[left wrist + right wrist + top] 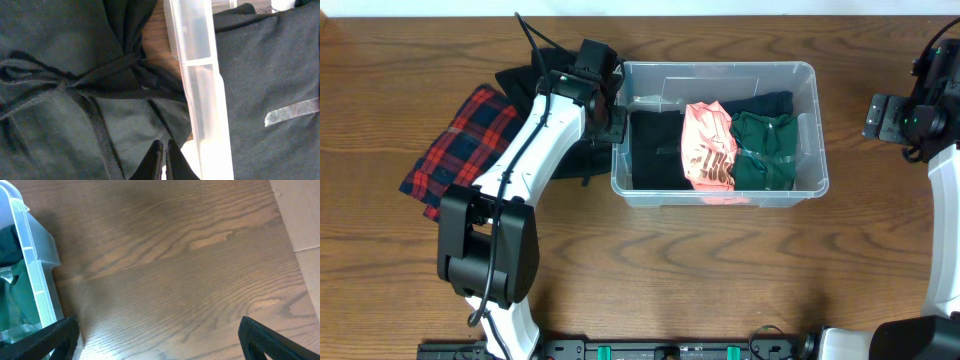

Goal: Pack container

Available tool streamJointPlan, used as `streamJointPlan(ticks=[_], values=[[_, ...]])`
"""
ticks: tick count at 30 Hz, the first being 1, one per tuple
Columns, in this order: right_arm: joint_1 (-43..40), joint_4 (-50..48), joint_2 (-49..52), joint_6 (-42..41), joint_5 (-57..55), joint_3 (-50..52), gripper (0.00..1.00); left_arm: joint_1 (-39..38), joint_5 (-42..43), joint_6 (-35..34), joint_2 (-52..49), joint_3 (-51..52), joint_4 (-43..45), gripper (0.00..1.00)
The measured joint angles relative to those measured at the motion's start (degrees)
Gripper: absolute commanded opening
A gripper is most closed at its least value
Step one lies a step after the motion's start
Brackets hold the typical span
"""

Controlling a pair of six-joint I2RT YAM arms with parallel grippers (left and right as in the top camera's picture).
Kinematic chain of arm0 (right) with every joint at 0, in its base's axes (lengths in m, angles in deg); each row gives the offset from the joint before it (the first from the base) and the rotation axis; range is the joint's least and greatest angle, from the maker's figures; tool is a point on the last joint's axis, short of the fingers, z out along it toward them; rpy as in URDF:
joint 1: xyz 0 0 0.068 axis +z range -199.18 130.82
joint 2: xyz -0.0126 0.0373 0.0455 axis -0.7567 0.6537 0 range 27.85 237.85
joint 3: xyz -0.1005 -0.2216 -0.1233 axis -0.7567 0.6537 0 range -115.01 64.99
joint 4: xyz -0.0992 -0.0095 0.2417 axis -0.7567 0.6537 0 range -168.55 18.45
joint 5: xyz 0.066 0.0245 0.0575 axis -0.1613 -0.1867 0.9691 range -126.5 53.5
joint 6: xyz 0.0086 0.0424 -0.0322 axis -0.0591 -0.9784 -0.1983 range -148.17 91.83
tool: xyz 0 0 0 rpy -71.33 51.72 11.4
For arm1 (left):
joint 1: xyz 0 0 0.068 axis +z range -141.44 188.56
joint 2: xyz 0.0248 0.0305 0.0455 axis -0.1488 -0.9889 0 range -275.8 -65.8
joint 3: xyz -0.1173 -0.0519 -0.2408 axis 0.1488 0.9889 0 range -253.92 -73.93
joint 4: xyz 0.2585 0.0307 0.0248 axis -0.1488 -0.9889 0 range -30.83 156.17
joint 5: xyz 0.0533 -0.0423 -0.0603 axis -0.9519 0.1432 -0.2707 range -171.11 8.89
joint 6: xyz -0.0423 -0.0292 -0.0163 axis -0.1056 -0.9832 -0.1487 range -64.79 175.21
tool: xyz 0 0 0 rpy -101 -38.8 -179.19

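The container (720, 67) is a clear bin in the middle of the table, holding a black garment (655, 150), a pink shirt (708, 150), a green garment (765, 150) and a dark one (772, 102). My left gripper (612, 118) hovers just outside the bin's left wall, over a black garment (525, 85) lying on the table. In the left wrist view its fingers (164, 150) are shut with nothing between them, beside the bin wall (202, 90) and above the black cloth (60, 100). My right gripper (878, 115) stands open and empty over bare table to the right of the bin, its fingertips (157, 330) wide apart.
A red and navy plaid garment (465, 145) lies at the far left, partly under the left arm. The bin's right corner (35, 275) shows in the right wrist view. A pale sheet (300, 215) borders the table at the right.
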Motion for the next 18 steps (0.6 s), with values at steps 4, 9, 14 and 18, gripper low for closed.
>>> streamJointPlan(ticks=[4, 9, 14, 18], values=[[0.0, 0.0, 0.0, 0.0, 0.0, 0.0, 0.99, 0.15, 1.51, -0.02, 0.0, 0.0, 0.17, 0.06], [0.0, 0.0, 0.0, 0.0, 0.0, 0.0, 0.99, 0.15, 2.62, -0.02, 0.0, 0.0, 0.74, 0.06], [0.0, 0.0, 0.0, 0.0, 0.0, 0.0, 0.99, 0.15, 3.13, -0.02, 0.0, 0.0, 1.4, 0.06], [0.0, 0.0, 0.0, 0.0, 0.0, 0.0, 0.99, 0.17, 3.85, -0.02, 0.0, 0.0, 1.7, 0.06]])
